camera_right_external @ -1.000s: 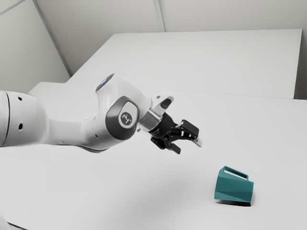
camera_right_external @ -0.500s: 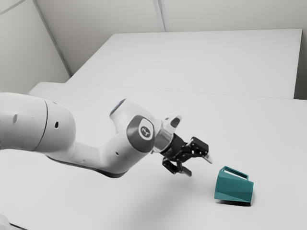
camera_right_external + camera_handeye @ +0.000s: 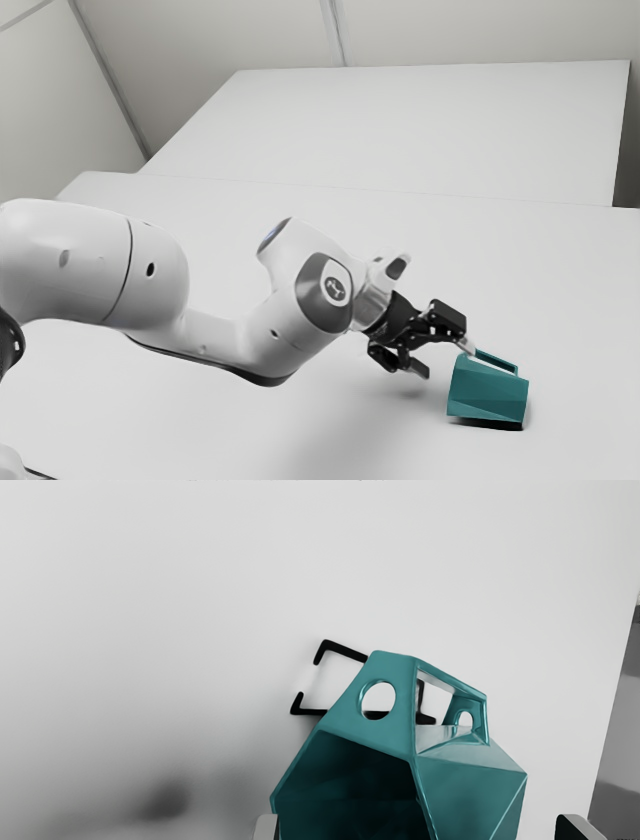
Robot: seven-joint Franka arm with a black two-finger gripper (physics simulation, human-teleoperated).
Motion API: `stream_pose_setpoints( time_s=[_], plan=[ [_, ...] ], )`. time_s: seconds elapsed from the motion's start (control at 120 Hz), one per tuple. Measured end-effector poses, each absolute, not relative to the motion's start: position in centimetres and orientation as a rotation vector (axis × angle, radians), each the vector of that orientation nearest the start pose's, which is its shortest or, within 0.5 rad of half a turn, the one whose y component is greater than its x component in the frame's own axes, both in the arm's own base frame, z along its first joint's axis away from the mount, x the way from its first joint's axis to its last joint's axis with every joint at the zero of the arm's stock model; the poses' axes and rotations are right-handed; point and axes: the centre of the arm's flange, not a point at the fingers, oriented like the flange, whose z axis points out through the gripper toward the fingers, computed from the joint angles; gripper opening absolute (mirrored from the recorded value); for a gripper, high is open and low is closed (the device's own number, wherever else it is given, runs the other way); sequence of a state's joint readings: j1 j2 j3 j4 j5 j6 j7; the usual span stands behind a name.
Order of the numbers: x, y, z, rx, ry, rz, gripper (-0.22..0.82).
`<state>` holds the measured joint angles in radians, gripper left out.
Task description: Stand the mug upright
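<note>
Presently: mug [image 3: 488, 393], on its side, mouth [image 3: 355, 790] facing pincer [image 3: 443, 358]; latter wide open, empty. Advised: centre evenly before closing.

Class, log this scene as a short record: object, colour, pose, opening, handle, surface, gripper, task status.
object: mug
colour: teal
pose: lying on its side
opening: facing the gripper
handle: along the mug's upper edge in the exterior view
surface: pale table
gripper: fingers open, close to the mug
task status: mug not upright
</note>
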<state>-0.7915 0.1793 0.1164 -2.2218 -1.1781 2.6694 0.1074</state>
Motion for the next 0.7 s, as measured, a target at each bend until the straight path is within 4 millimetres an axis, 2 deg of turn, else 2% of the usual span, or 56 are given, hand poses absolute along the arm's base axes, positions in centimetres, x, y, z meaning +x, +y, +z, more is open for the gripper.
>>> stream_pose_setpoints(
  time_s=[0.367, 0.425, 0.55, 0.7],
  plan=[
    [46.2, -36.4, 30.4, 2.462, 0.179, 0.087, 0.6],
    [46.3, -36.7, 30.3, 2.463, 0.167, 0.089, 0.58],
    [46.6, -37.1, 30.6, 2.469, 0.136, 0.105, 0.43],
    [46.6, -37.6, 31.0, 2.473, 0.106, 0.121, 0.17]
  ],
)
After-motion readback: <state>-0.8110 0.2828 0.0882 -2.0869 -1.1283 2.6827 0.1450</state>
